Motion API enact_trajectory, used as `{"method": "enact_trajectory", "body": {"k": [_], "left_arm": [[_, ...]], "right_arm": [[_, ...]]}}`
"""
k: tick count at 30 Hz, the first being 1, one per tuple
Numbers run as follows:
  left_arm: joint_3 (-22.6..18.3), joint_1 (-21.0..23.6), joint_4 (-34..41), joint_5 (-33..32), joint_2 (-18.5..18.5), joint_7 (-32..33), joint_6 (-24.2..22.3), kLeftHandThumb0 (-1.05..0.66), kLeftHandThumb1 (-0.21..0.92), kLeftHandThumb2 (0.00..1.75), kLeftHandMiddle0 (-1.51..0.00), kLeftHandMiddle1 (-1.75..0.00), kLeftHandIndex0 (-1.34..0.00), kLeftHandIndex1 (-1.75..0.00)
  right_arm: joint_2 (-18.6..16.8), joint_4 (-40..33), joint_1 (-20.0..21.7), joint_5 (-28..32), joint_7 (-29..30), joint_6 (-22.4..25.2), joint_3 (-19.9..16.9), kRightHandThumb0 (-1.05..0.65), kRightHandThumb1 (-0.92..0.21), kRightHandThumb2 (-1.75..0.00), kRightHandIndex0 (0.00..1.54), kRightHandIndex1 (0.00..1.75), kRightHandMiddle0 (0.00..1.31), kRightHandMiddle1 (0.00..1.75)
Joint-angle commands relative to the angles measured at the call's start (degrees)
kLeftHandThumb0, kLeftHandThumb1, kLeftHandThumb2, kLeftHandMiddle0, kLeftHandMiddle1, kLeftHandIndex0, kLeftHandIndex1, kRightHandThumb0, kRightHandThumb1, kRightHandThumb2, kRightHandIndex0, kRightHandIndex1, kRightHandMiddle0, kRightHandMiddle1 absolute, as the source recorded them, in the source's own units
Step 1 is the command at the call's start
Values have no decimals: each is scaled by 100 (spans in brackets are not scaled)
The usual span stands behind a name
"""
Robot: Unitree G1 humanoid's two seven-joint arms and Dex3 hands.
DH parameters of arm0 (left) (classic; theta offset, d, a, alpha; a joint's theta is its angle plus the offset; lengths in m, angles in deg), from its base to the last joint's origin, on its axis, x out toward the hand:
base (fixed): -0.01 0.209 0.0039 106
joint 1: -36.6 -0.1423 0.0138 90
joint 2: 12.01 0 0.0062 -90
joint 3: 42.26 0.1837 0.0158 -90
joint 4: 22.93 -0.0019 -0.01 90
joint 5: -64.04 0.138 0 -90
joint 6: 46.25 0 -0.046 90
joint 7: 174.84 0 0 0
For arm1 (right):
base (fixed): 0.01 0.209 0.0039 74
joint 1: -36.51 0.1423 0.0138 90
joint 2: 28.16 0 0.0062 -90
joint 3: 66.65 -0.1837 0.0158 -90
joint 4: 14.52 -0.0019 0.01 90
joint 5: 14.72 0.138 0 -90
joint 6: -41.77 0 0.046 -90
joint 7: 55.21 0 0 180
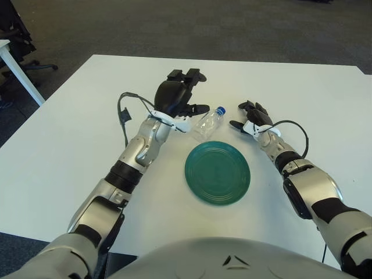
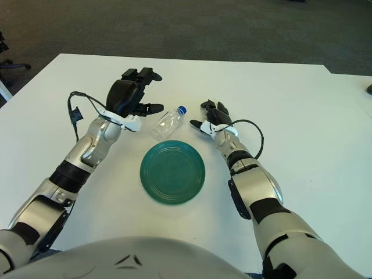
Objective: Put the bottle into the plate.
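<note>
The left hand (image 1: 176,96) sits above centre, slightly left, its black fingers (image 1: 187,75) spread and pointing toward the top of the frame, the thumb reaching right toward the bottle without visibly closing on it; it holds nothing. Just right of that thumb lies the clear plastic bottle (image 1: 208,123), on its side on the white table (image 1: 81,128), its blue cap (image 1: 221,110) pointing up and right, its base angled down toward the plate. The green plate (image 1: 217,172) lies in the middle of the frame, below the bottle; the bottle's lower end is near the plate's upper rim but apart from it. A black cable (image 1: 124,113) loops off the left wrist.

The right hand (image 1: 250,119) shows right of the cap, its fingers loosely spread and holding nothing, a black cable arcing from its wrist.

In the right eye view the gap between the left thumb and the bottle (image 2: 165,123) reads a little wider, and a small dark object (image 2: 369,89) shows at the right edge. Both eye views show a white table leg (image 1: 20,72) and an office chair base (image 1: 32,65) at upper left, on the dark carpet.
</note>
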Motion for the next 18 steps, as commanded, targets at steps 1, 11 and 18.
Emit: {"method": "enact_trajectory", "body": {"k": [1,11,18], "left_arm": [[15,246,105,-20,21,-762,-457,-98,92,53,-34,-59,-10,-93],[-134,1459,-1939,-422,310,-999,-618,-103,92,58,-31,-14,0,-75],[-55,1594,-2212,-424,405,-849,-745,-105,92,59,-34,-12,0,-73]], "right_arm": [[-110,308,-384,34,-342,313,3,-73,-92,-34,58,5,0,82],[-160,287,-327,-6,-308,214,54,-69,-92,-26,60,17,3,87],[-248,309,-366,-42,-263,247,95,-70,-92,-30,38,61,2,89]]}}
